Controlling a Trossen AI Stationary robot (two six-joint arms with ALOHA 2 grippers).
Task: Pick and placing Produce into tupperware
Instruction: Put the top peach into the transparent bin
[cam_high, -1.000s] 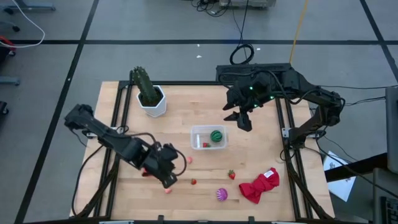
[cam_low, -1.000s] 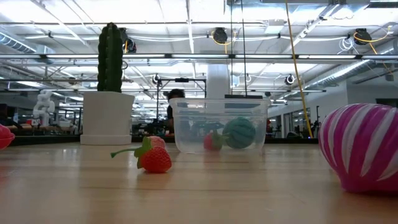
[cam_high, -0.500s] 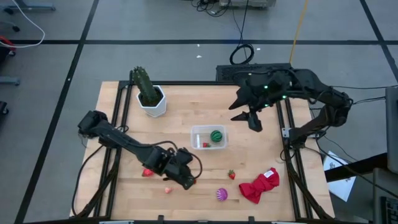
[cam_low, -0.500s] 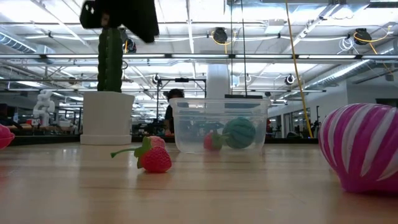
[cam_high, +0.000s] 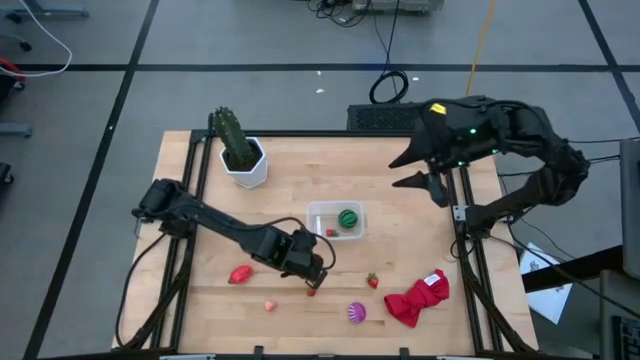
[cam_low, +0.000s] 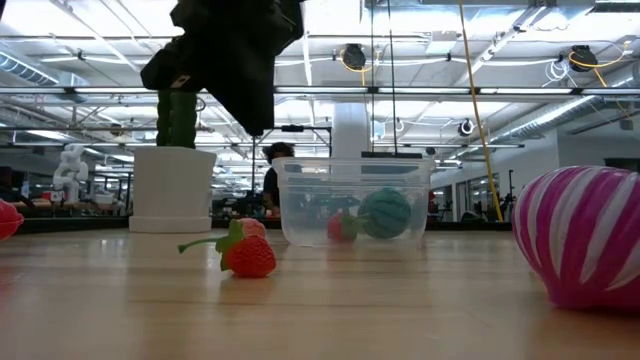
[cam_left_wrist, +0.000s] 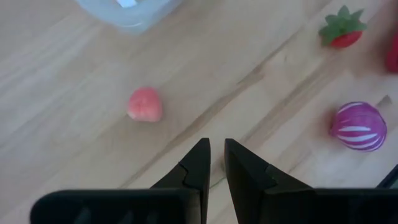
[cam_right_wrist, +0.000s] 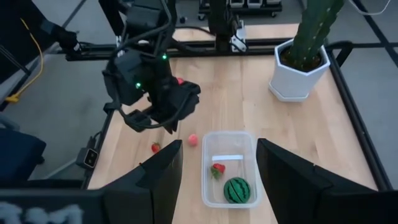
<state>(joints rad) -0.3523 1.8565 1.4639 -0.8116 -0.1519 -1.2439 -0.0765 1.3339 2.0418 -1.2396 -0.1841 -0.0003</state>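
From above, the left gripper (cam_high: 313, 274) hangs over the table (cam_high: 400, 205) just in front of the tupperware (cam_high: 336, 221), which sits near the middle with bare wood on every side. A green striped ball (cam_high: 348, 218) and a strawberry (cam_high: 331, 232) lie inside it. A small strawberry (cam_high: 311, 291) lies right by the gripper; a red pepper piece (cam_high: 239, 274), a pink bit (cam_high: 270, 305), another strawberry (cam_high: 372, 281) and a purple striped piece (cam_high: 356, 313) are spread along the front edge. The right gripper (cam_high: 430, 180) waits, fingers spread, by the right rail, clear of everything.

At table height, the left gripper (cam_low: 235, 60) hangs above a strawberry (cam_low: 245, 250), open air between them.

The left wrist view shows its fingers (cam_left_wrist: 198, 163) nearly together, holding nothing, over bare wood between a pink bit (cam_left_wrist: 145, 104) and the purple piece (cam_left_wrist: 357, 126).

The right wrist view looks past wide-apart fingers (cam_right_wrist: 291, 171) at the tub (cam_right_wrist: 229, 167) and the cactus pot (cam_right_wrist: 300, 78) near the table's corner.
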